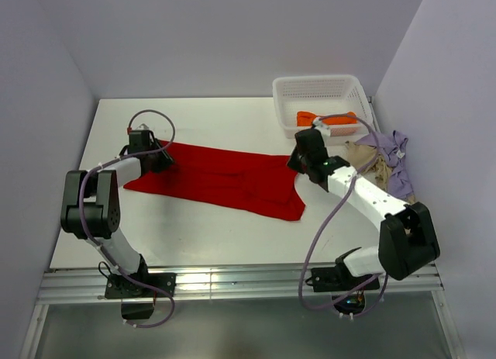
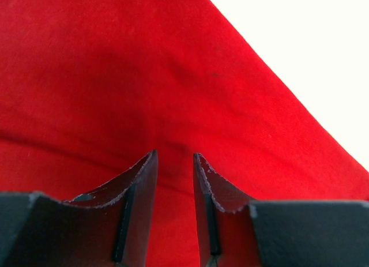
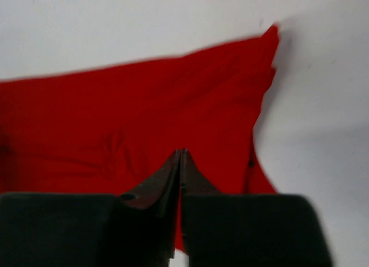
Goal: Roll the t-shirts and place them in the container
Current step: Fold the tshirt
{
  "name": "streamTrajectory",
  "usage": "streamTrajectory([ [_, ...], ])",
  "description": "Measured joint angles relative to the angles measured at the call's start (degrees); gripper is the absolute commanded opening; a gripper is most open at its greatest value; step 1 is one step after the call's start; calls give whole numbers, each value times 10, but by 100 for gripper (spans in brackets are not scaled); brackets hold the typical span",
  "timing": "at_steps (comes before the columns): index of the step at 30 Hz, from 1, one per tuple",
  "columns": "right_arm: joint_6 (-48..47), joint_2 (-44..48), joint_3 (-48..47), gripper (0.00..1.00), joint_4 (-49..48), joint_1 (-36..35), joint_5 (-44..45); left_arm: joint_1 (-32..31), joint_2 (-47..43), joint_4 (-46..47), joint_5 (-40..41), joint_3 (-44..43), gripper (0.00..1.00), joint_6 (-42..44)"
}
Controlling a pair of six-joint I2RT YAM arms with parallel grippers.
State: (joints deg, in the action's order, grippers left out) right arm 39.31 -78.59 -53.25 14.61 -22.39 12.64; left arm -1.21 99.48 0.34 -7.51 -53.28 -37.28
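A bright red t-shirt (image 1: 225, 177) lies spread flat across the middle of the white table (image 1: 209, 235). My left gripper (image 1: 155, 157) sits low over its left end. In the left wrist view the left gripper (image 2: 174, 156) is open, with red cloth (image 2: 144, 76) showing through the gap. My right gripper (image 1: 298, 167) is at the shirt's right edge. In the right wrist view its tips (image 3: 182, 151) meet over the red fabric (image 3: 144, 111); I cannot tell if cloth is pinched. An orange t-shirt (image 1: 329, 119) lies in the basket. Lavender (image 1: 397, 153) and beige (image 1: 364, 159) t-shirts lie crumpled at the right.
A white mesh basket (image 1: 318, 84) stands at the table's back right corner. The crumpled pile lies beside the right arm's forearm (image 1: 364, 196). Lilac walls close in the left, back and right sides. The table's near edge meets a metal rail (image 1: 232, 281).
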Motion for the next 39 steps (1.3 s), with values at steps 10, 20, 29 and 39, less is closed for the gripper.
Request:
streamTrajectory([
  [10, 47, -18, 47, 0, 5, -135, 2, 0, -39, -59, 7, -64, 35, -31],
  [20, 76, -128, 42, 0, 13, -200, 19, -2, 93, -80, 13, -176, 33, -43],
  [29, 80, -108, 50, 0, 14, -217, 23, -2, 157, -102, 19, -220, 33, -52],
  [39, 76, -116, 70, 0, 7, -231, 10, 0, 175, -107, 41, -238, 28, -80],
])
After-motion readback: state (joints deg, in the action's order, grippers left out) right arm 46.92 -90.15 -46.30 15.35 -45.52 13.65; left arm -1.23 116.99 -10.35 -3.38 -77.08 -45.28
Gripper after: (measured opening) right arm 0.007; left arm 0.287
